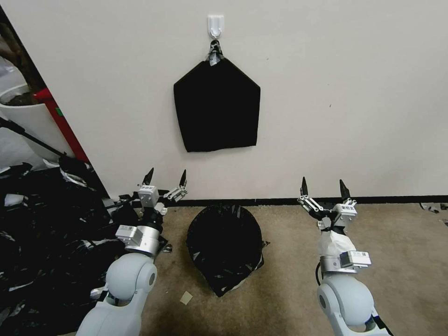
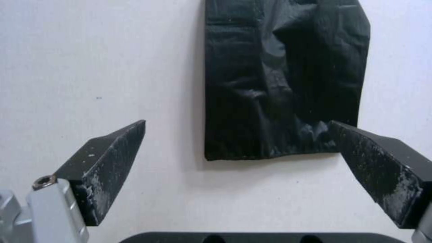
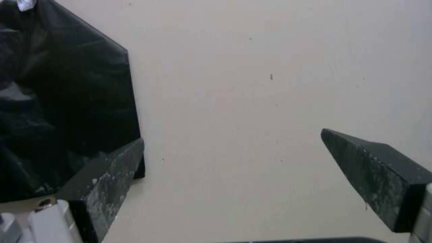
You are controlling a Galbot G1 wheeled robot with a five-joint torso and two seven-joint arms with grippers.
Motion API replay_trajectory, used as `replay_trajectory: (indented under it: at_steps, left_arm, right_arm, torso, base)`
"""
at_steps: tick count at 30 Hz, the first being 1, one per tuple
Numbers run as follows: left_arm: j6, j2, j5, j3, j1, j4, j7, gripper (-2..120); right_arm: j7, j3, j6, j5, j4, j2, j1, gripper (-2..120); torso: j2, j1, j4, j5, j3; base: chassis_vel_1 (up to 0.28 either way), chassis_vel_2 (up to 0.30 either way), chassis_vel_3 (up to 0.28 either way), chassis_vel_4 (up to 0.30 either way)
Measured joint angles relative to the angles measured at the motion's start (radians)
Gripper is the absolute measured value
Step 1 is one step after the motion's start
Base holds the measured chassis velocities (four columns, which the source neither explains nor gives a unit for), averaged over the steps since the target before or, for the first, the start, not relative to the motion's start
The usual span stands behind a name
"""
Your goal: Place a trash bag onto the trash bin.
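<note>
Black trash bag (image 1: 225, 249) lining trash bin; both grippers open, raised.

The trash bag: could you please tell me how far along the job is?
Apparently done: the trash bag drapes a round shape on the carpet, presumably the trash bin hidden beneath. In hand: nothing; the left gripper and right gripper hover open and empty beside it. Left: seemingly nothing.

One flat black pack (image 1: 217, 109) on one white wall hook (image 1: 215, 24), one glossy black trash bag (image 1: 225, 249) apparently draped over one bin, one heap of black bags (image 1: 42, 238), two open grippers, left gripper (image 1: 164, 178), right gripper (image 1: 324, 188), one white planter pot (image 1: 25, 116)
</note>
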Motion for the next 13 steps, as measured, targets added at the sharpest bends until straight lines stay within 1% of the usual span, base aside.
replay_trajectory:
  at_steps: [13]
  left_arm:
    - [0.002,0.000,-0.006,0.001,-0.001,0.000,-0.007,100]
  right_arm:
    - [0.000,-0.003,-0.001,-0.002,-0.001,-0.001,0.003,100]
  torso:
    - [0.000,0.000,0.0000,0.0000,0.000]
  base:
    - [0.000,0.000,0.000,0.000]
